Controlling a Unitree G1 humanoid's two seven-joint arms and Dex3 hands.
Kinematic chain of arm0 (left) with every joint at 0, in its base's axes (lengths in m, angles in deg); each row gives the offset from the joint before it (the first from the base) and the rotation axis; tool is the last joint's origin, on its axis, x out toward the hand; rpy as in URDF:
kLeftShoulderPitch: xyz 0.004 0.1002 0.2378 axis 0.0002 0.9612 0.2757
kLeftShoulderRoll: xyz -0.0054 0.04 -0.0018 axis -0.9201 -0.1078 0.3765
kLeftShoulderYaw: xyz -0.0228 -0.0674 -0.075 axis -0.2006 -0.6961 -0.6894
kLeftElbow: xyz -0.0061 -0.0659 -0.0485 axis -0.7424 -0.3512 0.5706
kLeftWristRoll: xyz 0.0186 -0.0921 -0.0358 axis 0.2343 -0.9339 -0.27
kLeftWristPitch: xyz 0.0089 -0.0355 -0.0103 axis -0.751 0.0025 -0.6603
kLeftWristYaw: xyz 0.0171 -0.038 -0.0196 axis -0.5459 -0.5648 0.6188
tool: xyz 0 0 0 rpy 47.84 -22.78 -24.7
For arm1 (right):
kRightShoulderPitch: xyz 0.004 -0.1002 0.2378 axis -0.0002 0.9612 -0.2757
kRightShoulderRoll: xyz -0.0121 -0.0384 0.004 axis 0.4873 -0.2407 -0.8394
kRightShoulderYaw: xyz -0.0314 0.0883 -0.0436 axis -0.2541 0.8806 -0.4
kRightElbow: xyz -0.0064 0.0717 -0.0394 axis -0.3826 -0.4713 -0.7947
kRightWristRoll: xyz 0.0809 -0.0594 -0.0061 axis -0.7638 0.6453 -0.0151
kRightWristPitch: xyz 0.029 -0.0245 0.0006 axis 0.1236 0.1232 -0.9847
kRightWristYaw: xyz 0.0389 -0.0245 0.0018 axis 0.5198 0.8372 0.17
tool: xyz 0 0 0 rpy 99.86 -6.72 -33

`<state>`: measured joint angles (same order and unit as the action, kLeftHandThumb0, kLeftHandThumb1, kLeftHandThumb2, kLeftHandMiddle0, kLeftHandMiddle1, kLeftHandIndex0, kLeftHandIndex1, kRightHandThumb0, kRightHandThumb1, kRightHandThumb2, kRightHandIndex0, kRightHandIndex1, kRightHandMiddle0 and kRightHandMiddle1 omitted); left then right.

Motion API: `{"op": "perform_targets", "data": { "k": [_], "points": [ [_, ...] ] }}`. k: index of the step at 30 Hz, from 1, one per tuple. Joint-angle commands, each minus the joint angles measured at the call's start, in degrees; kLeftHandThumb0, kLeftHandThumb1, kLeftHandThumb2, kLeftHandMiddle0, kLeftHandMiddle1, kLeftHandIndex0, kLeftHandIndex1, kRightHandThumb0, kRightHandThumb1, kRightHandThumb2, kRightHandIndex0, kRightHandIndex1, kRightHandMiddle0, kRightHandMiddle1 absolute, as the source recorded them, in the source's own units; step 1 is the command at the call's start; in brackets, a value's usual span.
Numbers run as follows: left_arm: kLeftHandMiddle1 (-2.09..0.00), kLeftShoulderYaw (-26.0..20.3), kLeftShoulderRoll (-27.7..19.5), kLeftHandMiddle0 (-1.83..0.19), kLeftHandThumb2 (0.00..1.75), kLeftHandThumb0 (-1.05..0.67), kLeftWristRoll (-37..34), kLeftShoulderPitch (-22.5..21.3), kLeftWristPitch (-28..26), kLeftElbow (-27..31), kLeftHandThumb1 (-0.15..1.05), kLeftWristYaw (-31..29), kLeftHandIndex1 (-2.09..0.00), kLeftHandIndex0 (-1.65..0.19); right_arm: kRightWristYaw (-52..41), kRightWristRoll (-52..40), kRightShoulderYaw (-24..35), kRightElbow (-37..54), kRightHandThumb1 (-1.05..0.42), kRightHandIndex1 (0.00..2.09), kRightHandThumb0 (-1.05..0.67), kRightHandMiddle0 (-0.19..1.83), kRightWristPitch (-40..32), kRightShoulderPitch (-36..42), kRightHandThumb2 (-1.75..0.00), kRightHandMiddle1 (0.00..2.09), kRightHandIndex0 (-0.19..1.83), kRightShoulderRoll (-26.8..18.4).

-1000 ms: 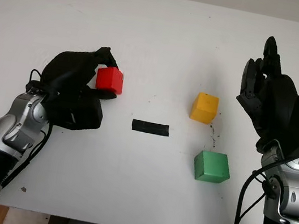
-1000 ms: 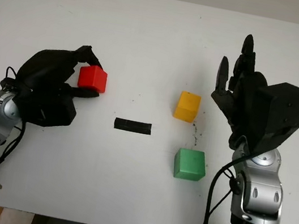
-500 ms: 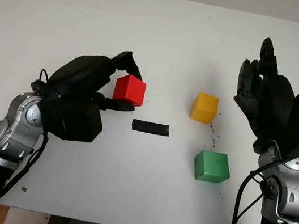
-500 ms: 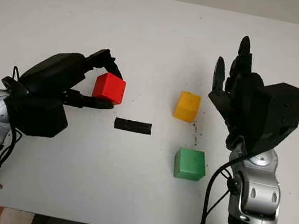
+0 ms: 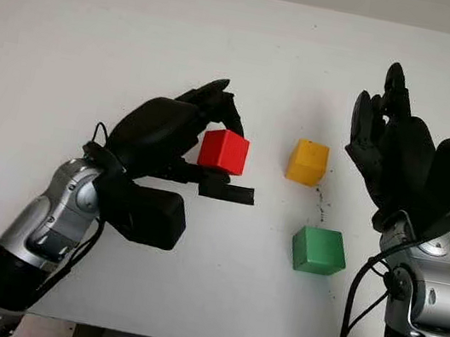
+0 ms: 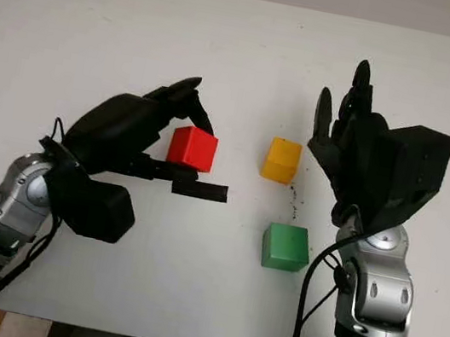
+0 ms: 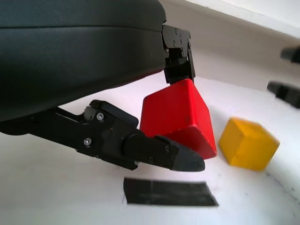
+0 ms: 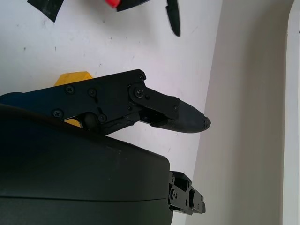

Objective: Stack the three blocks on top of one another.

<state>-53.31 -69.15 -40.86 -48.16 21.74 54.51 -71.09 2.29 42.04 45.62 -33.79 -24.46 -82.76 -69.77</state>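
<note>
My left hand point(image 5: 216, 145) is shut on the red block point(image 5: 224, 151), holding it in the air over the middle of the white table point(image 5: 99, 44); the same red block point(image 7: 180, 115) shows between finger and thumb in the left wrist view. The yellow block point(image 5: 307, 162) stands to its right, and the green block point(image 5: 318, 250) lies nearer to me, right of centre. My right hand point(image 5: 385, 139) hovers open just right of the yellow block, which peeks out as a yellow block point(image 8: 70, 79) behind the fingers in the right wrist view.
A strip of black tape point(image 5: 229, 193) lies on the table just below the held red block. Small dark specks point(image 5: 320, 203) mark the surface between the yellow and green blocks. The table's front edge runs along the bottom of the head views.
My left hand has lifted the red block off the table at the left and carried it rightwards, to above the black tape. The right hand has edged slightly left.
</note>
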Motion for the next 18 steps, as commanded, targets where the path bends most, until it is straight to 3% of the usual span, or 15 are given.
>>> {"op": "perform_targets", "data": {
  "k": [1,8,18],
  "points": [
    [-0.04,1.80,1.00,0.05,0.30,-0.45,1.97,0.22,0.77,-1.36,1.05,1.57,-1.79,-0.09,0.16,0.11,0.08,1.63,-1.05,0.00,-0.52,-0.19,-0.35,0.00,-0.63,0.00,-0.19,-0.24],
    [-0.05,5.06,4.19,0.08,0.32,-0.44,4.56,0.22,2.29,-5.87,1.05,4.78,-1.92,0.00,-0.26,1.65,-0.45,1.89,-1.05,0.00,-0.55,-0.19,-0.89,0.17,-0.62,0.00,-0.19,-1.08],
    [-0.05,5.44,2.93,0.08,0.35,-0.43,6.38,1.37,1.23,-3.85,1.05,2.32,-1.97,0.01,0.11,2.75,-0.84,1.82,-1.05,0.00,-0.56,-0.19,-1.30,0.20,-0.62,0.00,-0.19,-0.84]
  ]
}}
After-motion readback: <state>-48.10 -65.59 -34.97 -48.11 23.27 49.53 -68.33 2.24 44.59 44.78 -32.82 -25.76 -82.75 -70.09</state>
